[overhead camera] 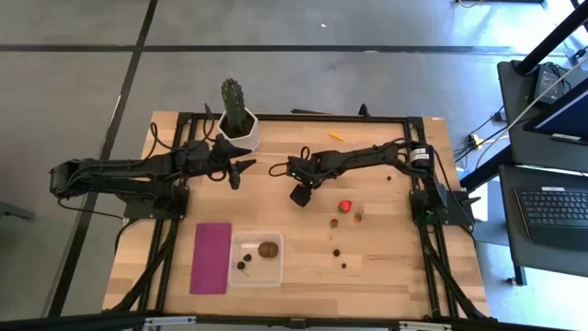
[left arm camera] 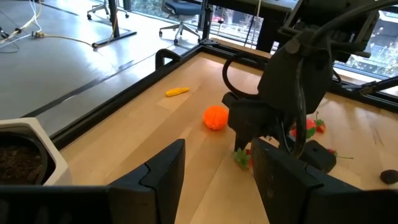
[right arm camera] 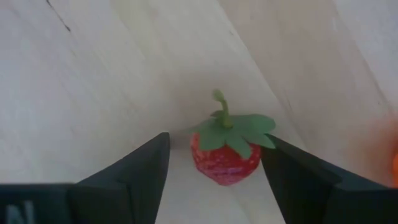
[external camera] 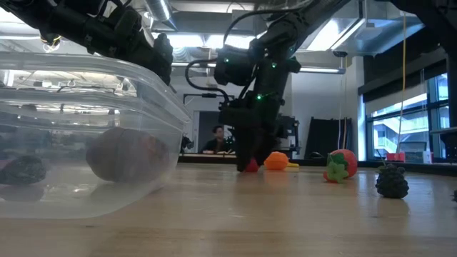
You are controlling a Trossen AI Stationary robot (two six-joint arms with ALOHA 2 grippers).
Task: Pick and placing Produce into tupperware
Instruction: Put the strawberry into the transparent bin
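1. High view: my right end effector (overhead camera: 300,196) is down at the middle of the surface (overhead camera: 386,267), away from the clear tupperware (overhead camera: 256,274), which already holds a brown kiwi (overhead camera: 268,248) and a dark berry (overhead camera: 242,266). My left end effector (overhead camera: 237,174) waits near the cactus (overhead camera: 236,104).
2. Low view: the right end effector reaches the wood beside a small red strawberry (external camera: 250,166), with the orange ball (external camera: 275,160) just behind.
3. Left wrist view: my left fingers (left arm camera: 163,180) stand parted, holding nothing.
4. Right wrist view: the strawberry sits between my right fingers (right arm camera: 139,172), which stand spread and not yet touching it. I judge this the grasp step; next I must close on it, lift, and carry it to the tupperware.
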